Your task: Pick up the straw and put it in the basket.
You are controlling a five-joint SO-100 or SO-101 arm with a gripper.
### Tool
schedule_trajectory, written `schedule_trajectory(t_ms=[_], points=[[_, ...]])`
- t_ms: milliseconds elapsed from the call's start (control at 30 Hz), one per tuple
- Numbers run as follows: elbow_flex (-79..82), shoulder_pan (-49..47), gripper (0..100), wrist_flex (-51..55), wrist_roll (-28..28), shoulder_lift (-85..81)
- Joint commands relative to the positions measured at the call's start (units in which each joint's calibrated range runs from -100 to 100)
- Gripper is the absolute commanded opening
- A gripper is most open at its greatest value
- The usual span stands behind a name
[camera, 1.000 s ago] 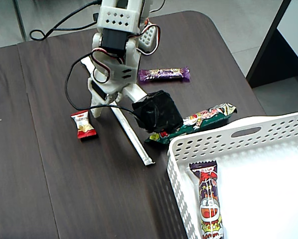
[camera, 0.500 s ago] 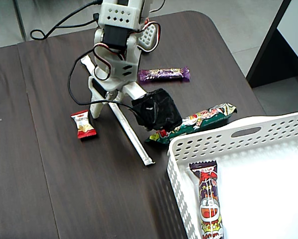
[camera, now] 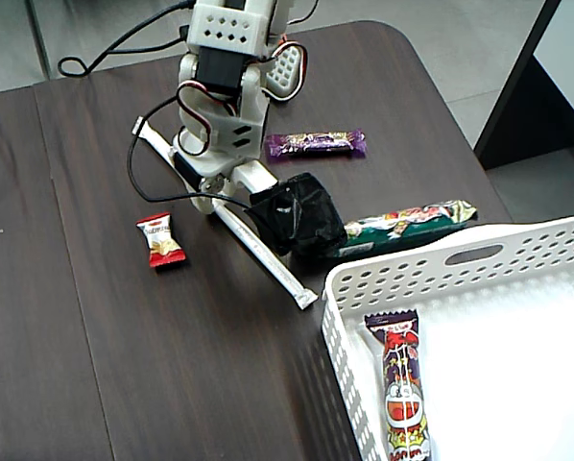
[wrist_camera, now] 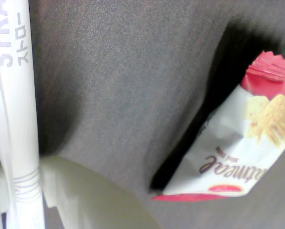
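Observation:
The straw (camera: 268, 261), long and thin in a white paper wrapper, lies diagonally on the dark table from upper left to lower right. My gripper (camera: 210, 200) is down at its middle. In the wrist view the straw (wrist_camera: 21, 119) runs up the left side, with the white jaws close against both sides of it near the bottom. The gripper (wrist_camera: 25, 195) looks shut on it, and the straw still rests on the table. The white perforated basket (camera: 383, 279) stands at the lower right, its corner near the straw's lower end.
A snack bar (camera: 402, 394) lies in the basket. A green snack bar (camera: 412, 226) lies by the basket's far wall, and a purple one (camera: 316, 144) lies behind it. A red-and-white candy (camera: 162, 240) lies left of the straw and also shows in the wrist view (wrist_camera: 238, 143).

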Motion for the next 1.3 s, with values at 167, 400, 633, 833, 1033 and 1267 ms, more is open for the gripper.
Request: schedule_trajectory(t_ms=[167,400,633,833,1033,1267], points=[[-5.77,-0.47,1,3.12,-0.11,-0.43],[-17.7,0.19,1,13.12,-0.11,-0.43],[-31.27,0.19,1,23.11,0.1,-0.35],[-40.93,0.19,1,28.75,0.36,-0.35],[-47.58,-2.6,1,28.75,0.36,-0.35],[-57.05,-10.09,1,20.21,0.42,0.4]])
